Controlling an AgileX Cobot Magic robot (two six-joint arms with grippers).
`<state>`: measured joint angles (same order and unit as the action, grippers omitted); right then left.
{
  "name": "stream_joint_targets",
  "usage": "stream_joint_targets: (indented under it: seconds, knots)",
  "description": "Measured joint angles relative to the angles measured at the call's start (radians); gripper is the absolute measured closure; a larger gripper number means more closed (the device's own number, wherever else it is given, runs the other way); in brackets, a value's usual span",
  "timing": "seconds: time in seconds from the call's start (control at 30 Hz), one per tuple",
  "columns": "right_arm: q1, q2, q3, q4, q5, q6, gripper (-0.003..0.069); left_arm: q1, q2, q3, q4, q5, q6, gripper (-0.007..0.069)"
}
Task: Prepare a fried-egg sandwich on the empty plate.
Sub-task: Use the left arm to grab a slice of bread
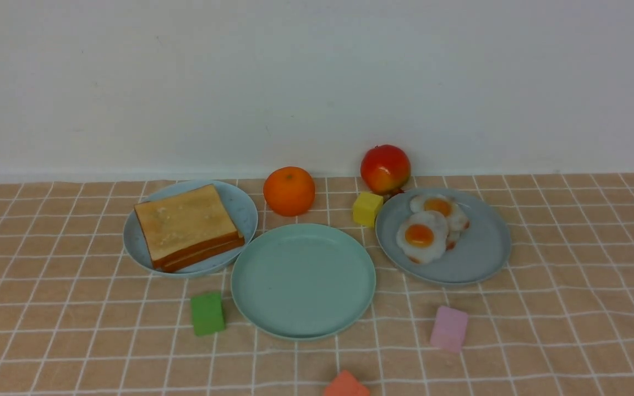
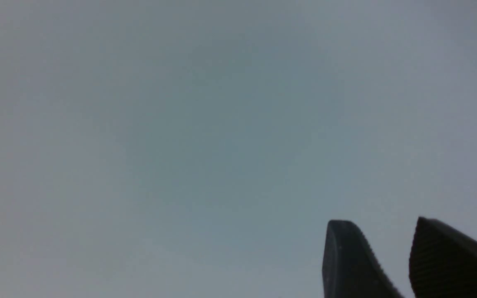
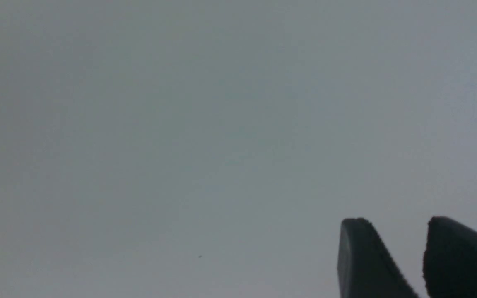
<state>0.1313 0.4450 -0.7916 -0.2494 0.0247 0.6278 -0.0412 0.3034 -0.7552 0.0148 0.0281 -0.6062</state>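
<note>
My left gripper (image 2: 381,221) has its 2 fingers slightly parted, with nothing between them; my right gripper (image 3: 396,219) is the same. Behind both there is only blank grey, so I cannot tell where either one stands relative to the plates. The mint-green plate (image 1: 303,280) lies bare at the middle of the checked cloth (image 1: 570,308). To its left, 2 stacked toast slices (image 1: 185,225) sit on the pale-blue plate (image 1: 242,212), whose rim touches it. To its right, 2 overlapping fried eggs (image 1: 427,228) lie on the grey-blue plate (image 1: 482,253).
</note>
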Motion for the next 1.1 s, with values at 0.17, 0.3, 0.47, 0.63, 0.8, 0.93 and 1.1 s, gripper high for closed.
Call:
stream_joint_targets:
  seconds: [0.17, 0.3, 0.47, 0.63, 0.8, 0.93, 1.1]
  knots:
    - [0.0, 0.16, -0.126, -0.124, 0.195, 0.0, 0.0418, 0.0, 0.232, -0.213, 0.01, 0.429, 0.0, 0.0386]
    - [0.0, 0.245, -0.112, -0.217, 0.357, 0.0, 0.0418, 0.0, 0.402, -0.222, 0.064, 0.647, 0.0, 0.0386]
    - [0.0, 0.287, -0.048, -0.176, 0.492, 0.018, 0.0418, 0.0, 0.589, -0.222, 0.126, 0.744, 0.001, 0.0386]
    - [0.017, 0.311, 0.047, 0.084, 0.525, -0.036, 0.0418, 0.0, 0.804, -0.222, -0.009, 0.775, -0.001, 0.0386]
    - [0.114, 0.345, 0.073, 0.364, 0.574, -0.338, 0.0418, 0.0, 1.019, -0.222, -0.265, 0.778, 0.071, 0.0386]
    - [0.189, 0.391, 0.037, 0.564, 0.69, -0.696, 0.0418, 0.0, 1.15, -0.228, -0.378, 0.697, 0.216, 0.0386]
    - [0.2, 0.449, -0.111, 0.784, 0.867, -0.99, 0.0418, 0.0, 1.245, -0.304, -0.395, 0.631, 0.299, 0.0386]
